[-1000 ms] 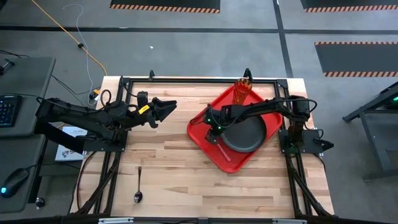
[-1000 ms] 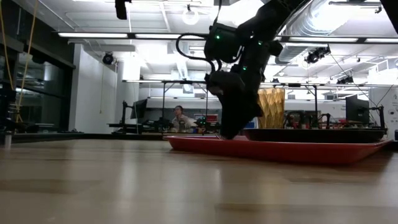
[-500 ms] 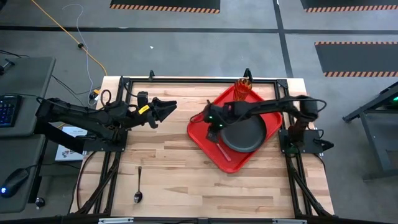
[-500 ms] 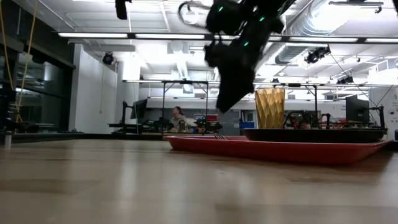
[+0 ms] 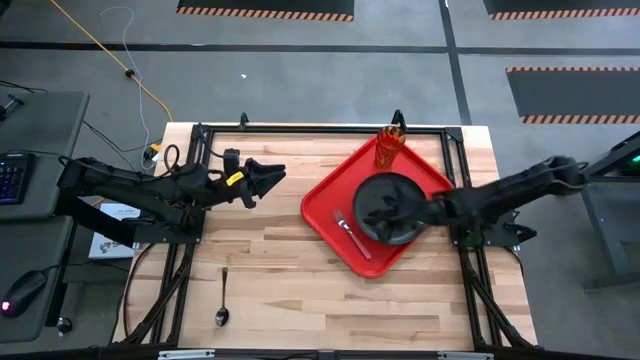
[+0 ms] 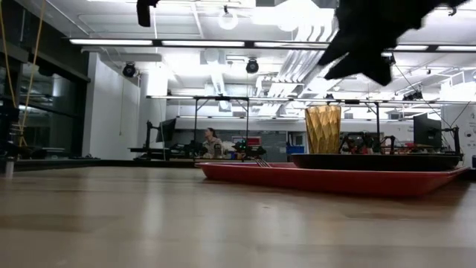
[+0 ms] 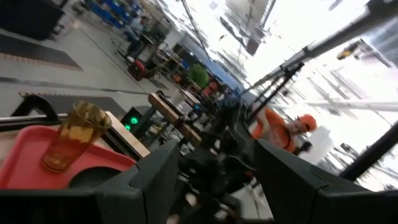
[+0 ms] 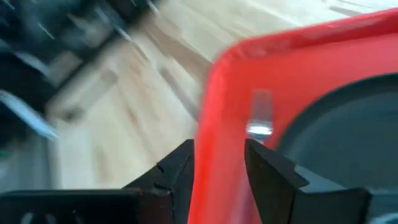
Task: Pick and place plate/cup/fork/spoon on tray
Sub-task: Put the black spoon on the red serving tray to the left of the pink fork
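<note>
The red tray (image 5: 335,195) lies on the table's right half, one corner toward the far edge. On it are the dark plate (image 5: 410,228), the amber cup (image 5: 390,147) at the far corner, and the red-handled fork (image 5: 352,233) flat beside the plate. The tines show in the right wrist view (image 8: 261,121). The dark spoon (image 5: 222,300) lies on the wood near the front left. My right gripper (image 5: 372,210) is open and empty, hanging high over the plate, as the low view (image 6: 364,46) shows. My left gripper (image 5: 272,174) is open and empty over the table's left half.
Bare wood lies between the spoon and the tray. A black metal frame (image 5: 300,130) runs along the far edge and down both sides. In the low view a person (image 6: 214,141) sits far back in the room beyond the table.
My right gripper has risen from the fork on the tray and drawn back toward the table's right edge, ending high over the plate. The fork stays flat on the tray beside the plate.
</note>
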Action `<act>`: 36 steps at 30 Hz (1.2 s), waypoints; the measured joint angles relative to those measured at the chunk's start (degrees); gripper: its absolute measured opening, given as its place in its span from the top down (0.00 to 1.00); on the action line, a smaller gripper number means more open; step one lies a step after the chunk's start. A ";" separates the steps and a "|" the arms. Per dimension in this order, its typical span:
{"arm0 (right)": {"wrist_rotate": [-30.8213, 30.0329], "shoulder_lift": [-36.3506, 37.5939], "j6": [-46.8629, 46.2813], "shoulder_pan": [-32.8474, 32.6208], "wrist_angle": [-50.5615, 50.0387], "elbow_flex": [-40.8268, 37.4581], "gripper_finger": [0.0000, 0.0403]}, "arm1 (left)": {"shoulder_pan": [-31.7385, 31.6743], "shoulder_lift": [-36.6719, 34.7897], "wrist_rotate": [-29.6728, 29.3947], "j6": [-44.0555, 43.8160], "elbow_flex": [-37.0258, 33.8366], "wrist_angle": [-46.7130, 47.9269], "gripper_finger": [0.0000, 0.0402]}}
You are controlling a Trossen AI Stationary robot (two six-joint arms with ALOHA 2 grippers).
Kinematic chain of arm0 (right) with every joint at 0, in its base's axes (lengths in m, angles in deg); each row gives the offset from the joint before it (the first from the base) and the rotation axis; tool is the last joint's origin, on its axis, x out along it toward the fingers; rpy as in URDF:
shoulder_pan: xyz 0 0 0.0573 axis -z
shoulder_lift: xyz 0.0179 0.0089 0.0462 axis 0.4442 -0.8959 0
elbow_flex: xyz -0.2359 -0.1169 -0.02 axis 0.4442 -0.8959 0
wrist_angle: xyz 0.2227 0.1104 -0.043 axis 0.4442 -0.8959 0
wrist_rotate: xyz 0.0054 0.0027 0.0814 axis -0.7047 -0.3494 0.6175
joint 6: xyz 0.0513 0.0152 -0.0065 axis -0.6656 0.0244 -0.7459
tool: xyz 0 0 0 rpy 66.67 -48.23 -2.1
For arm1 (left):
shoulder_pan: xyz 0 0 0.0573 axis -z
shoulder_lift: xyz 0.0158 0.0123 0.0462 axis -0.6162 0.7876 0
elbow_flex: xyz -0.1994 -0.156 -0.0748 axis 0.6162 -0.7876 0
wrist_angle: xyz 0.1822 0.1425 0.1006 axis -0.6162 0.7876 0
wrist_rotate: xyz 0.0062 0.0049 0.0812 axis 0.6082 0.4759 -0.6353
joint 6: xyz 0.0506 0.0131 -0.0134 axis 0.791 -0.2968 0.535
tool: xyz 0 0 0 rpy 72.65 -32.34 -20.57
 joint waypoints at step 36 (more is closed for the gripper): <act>-10.57 7.07 -0.85 -11.22 15.22 -9.52 0.67 | 61.27 52.67 13.94 -22.74 37.83 80.55 0.50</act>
